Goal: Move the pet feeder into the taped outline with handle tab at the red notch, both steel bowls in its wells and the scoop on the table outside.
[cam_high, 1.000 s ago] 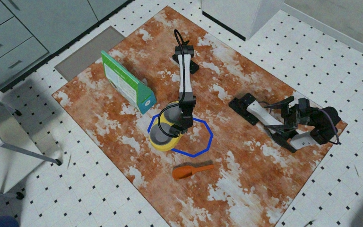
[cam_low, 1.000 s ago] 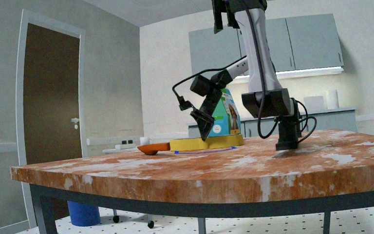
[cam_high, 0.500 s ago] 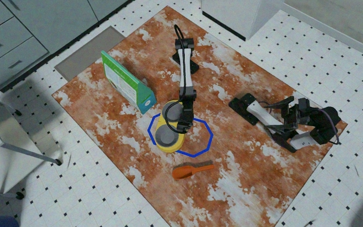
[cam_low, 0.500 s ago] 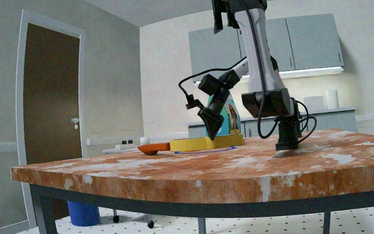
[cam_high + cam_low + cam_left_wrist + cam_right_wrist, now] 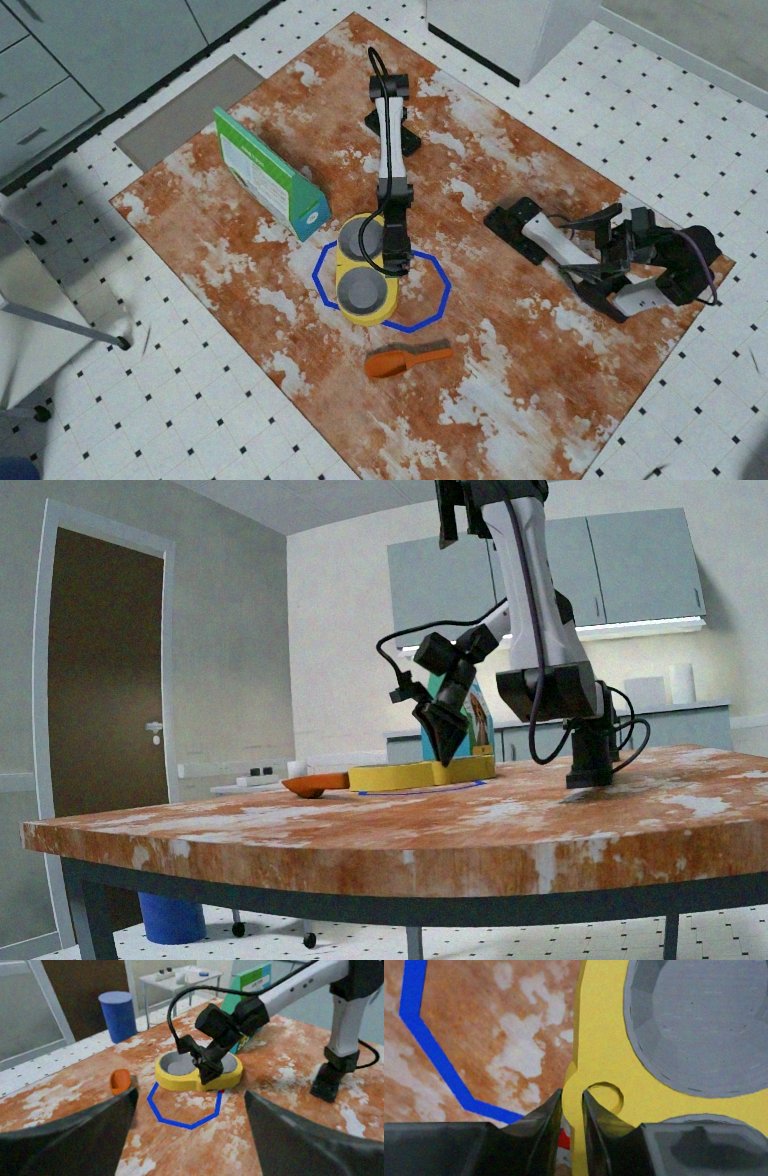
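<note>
The yellow pet feeder (image 5: pixel 346 263) (image 5: pixel 390 777) (image 5: pixel 176 1083) (image 5: pixel 600 1045) lies over the left part of the blue taped outline (image 5: pixel 441 270) (image 5: pixel 176 1124) (image 5: pixel 443 1056) in the top view, both its ends beyond the tape. Its steel bowls (image 5: pixel 362 291) (image 5: pixel 713 1018) look seated in the wells. My right gripper (image 5: pixel 446 763) (image 5: pixel 572 1091) is shut on the feeder's handle tab; the red notch (image 5: pixel 222 1090) (image 5: pixel 564 1139) shows close beside it. The orange scoop (image 5: pixel 387 363) (image 5: pixel 317 782) (image 5: pixel 120 1081) lies outside the outline. My left gripper (image 5: pixel 467 541) (image 5: pixel 191 1090) is open and empty, high above the table.
A green and blue food box (image 5: pixel 311 206) stands near the feeder's far end, behind it in the exterior view. The right arm reaches over the feeder and partly hides it in the top view. A blue bin (image 5: pixel 118 1016) stands on the floor beyond the table.
</note>
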Motion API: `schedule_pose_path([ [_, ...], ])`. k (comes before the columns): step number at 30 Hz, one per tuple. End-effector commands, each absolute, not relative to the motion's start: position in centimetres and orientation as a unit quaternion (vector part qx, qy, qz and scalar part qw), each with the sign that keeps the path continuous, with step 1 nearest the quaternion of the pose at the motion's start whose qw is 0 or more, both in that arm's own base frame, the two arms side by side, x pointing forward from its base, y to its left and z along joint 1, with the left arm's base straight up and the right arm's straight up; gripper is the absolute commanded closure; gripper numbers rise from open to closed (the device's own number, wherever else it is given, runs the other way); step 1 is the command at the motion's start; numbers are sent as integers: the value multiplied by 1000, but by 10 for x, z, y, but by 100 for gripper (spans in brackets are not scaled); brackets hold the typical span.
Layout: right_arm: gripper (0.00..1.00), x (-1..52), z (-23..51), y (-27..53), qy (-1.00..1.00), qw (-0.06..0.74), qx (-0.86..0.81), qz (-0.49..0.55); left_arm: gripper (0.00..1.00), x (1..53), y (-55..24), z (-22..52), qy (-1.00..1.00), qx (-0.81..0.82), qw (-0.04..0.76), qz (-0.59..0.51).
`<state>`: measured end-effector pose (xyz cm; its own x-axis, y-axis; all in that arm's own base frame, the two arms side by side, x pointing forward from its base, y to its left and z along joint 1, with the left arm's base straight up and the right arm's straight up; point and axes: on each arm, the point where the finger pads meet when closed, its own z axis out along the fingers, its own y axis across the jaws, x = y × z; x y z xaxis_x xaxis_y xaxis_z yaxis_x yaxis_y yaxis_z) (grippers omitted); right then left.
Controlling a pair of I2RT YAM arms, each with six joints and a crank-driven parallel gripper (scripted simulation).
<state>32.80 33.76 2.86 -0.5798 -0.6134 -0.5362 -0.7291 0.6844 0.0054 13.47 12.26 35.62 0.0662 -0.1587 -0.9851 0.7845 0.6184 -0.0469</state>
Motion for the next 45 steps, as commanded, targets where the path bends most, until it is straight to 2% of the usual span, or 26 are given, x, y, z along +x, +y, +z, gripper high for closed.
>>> schedule_pose_path([
  [1,89,318,31,343,859,249,-426,139,2,137,119,357,593,270,676,-345],
  [26,89,294,28,324,753,211,-594,190,2,137,119,357,593,270,676,-345],
  [45,89,292,20,322,721,195,-633,203,2,137,119,357,593,270,676,-345],
])
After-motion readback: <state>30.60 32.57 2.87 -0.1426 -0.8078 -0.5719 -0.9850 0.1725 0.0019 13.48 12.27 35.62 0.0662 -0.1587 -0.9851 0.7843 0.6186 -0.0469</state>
